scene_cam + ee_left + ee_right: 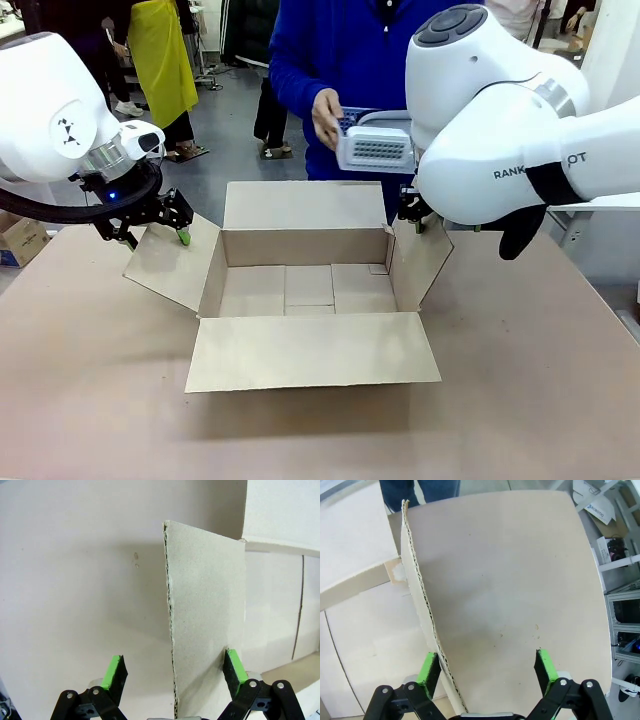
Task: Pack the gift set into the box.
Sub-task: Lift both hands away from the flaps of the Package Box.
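Front camera faces across the table [540, 400]; wrist cameras closely view box [305, 246] flaps.

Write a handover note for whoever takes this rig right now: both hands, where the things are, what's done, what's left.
Left hand: open, jaws straddling the edge of the box's left flap, not clamped.
Right hand: open, straddling the right flap the same way.
Box: on the table, all four flaps spread, nothing inside.
Tray: in the person's hand, held in the air beyond the far flap; its contents cannot be made out.
Done: box is open and ready.
Left: the tray has to go into the box; probably keep the side flaps out of its way.
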You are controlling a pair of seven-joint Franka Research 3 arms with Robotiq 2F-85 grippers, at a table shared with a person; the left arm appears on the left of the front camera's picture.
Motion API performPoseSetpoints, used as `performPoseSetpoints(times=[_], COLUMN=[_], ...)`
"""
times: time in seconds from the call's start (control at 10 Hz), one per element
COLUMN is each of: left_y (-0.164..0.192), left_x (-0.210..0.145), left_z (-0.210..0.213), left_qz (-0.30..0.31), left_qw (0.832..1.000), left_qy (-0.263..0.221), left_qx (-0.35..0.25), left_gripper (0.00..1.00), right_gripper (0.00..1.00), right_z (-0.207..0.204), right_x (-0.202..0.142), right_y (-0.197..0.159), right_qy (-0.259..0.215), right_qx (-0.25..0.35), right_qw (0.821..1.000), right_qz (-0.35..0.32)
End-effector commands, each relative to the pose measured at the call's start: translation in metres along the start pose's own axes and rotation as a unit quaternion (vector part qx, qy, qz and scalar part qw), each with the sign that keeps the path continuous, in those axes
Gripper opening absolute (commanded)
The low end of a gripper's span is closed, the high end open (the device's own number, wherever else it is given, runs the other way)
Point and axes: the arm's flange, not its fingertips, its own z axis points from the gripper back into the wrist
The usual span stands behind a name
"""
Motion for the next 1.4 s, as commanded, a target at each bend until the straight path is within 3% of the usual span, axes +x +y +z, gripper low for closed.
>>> performPoseSetpoints(times=[0.0, 1.3], left_y=[-0.0001, -0.0001], left_x=[-0.0002, -0.0002], left_z=[0.0012, 0.0012], left_qz=[0.006, 0.006], left_qw=[1.000, 1.000], left_qy=[-0.003, -0.003], left_qx=[0.008, 0.008], left_gripper=[1.00, 1.00], right_gripper=[1.00, 1.00], right_z=[-0.0001, -0.0001], right_x=[0.0048, 0.0048], right_y=[-0.0004, -0.0004], right_qy=[-0.006, -0.006], right_qx=[-0.006, -0.006], right_qw=[1.000, 1.000], right_qz=[0.004, 0.004])
